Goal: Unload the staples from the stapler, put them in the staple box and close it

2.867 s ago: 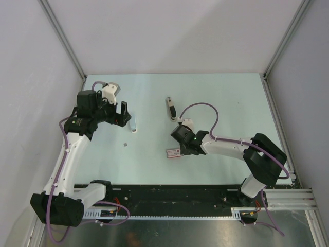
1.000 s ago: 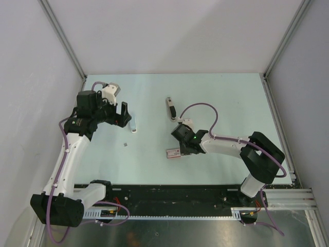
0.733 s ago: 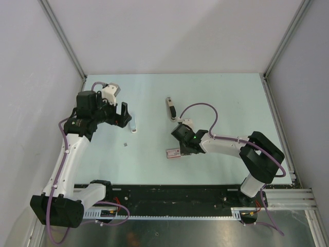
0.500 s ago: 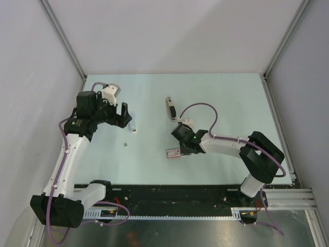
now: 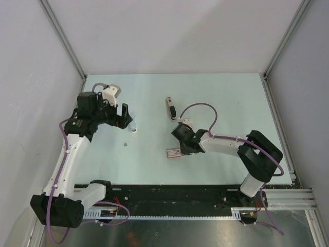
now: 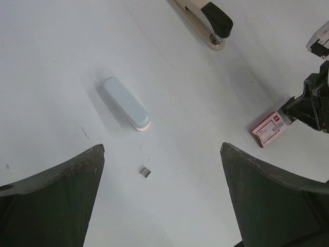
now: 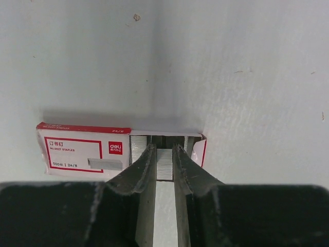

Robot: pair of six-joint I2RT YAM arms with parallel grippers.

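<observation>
Near the middle of the table [image 5: 221, 98], the right arm lies stretched low with its elbow bent, the right gripper [image 5: 181, 150] nosed against the open end of a flat red-and-white cardboard box [image 7: 85, 154]. Only its wrist camera shows the staples [image 7: 164, 165], a ribbed grey metal strip filling the narrow gap between the dark fingers [image 7: 145, 167]. Whether they pinch it or merely flank it cannot be told. The left arm rears up at the left side, its left gripper [image 6: 160, 149] splayed wide and grasping nothing. Its camera picks out a tiny grey strip [image 6: 145, 172] near a smooth pale-blue oblong piece [image 6: 127, 103]. It also shows the stapler [image 6: 203, 14], slim and beige with a black cap, lying toward the far side, apart from both grippers.
</observation>
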